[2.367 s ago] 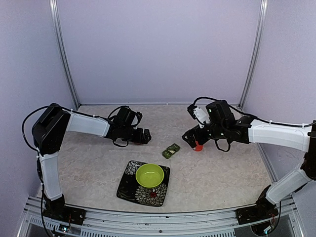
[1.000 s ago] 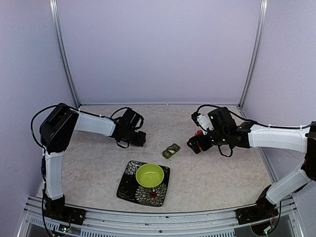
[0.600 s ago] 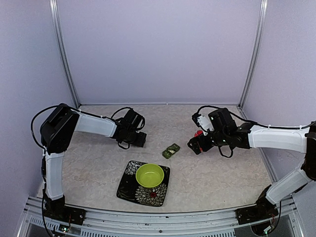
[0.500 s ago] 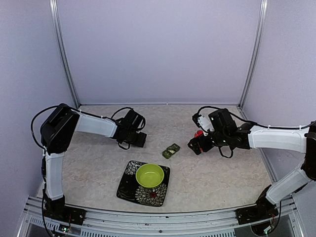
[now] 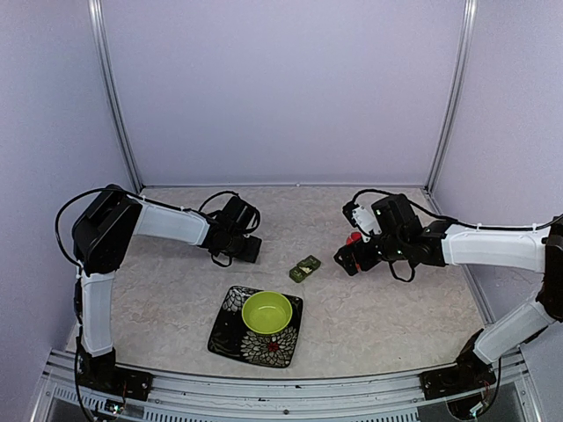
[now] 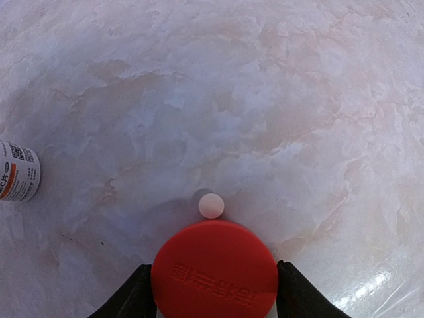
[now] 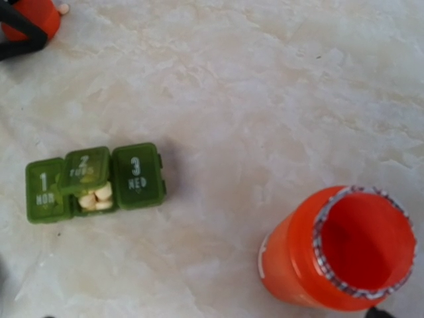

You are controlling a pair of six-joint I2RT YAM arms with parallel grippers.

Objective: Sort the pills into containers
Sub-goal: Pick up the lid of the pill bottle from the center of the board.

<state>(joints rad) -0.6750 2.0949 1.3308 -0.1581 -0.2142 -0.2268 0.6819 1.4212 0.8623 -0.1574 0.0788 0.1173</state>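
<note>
Both your arms stretch low: left pincer (image 6: 213, 297) clamps a cap (image 6: 213, 265), pill (image 6: 211, 205) just ahead; right pincer (image 5: 349, 257) hovers wide open near the open bottle (image 7: 338, 248), pillbox (image 7: 96, 182) ahead-left, middle lid up.

The dark green pillbox (image 7: 95, 182) lies flat mid-scene, a strip of three compartments numbered 1, 2 and 3. Lids 1 and 3 are closed; lid 2 is raised over white pills (image 7: 96, 197). One loose pill (image 6: 211, 205) lies to its left.
</note>
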